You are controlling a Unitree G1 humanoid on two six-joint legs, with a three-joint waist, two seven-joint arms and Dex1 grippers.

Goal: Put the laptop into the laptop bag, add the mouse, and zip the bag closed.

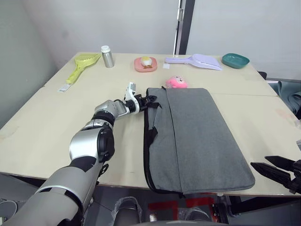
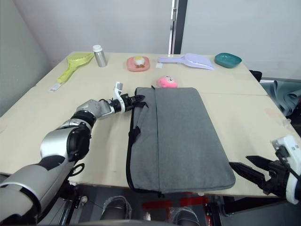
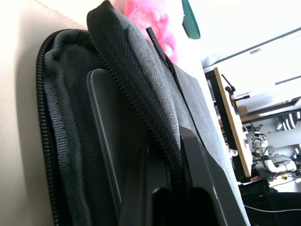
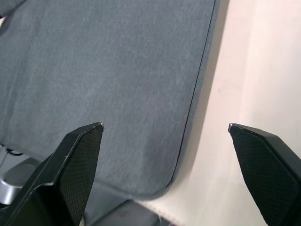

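Laptop bag (image 1: 195,136) lay flat on the desk (image 1: 56,117), soft grey fabric, likely limp at its open edge; best held by that zipper lip. My left tool (image 1: 146,100) was pinched on that lip at the far left corner. Right tool (image 2: 256,173) stood wide, empty, just beside the near right corner.

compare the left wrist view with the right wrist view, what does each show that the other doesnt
Left wrist view: the left gripper shut on the laptop bag at its black-edged zipper flap, with the pink plush charm past it.
Right wrist view: the right gripper open over the bag's near corner, where that corner rests on the table.
Both: the grey bag lying on the table.
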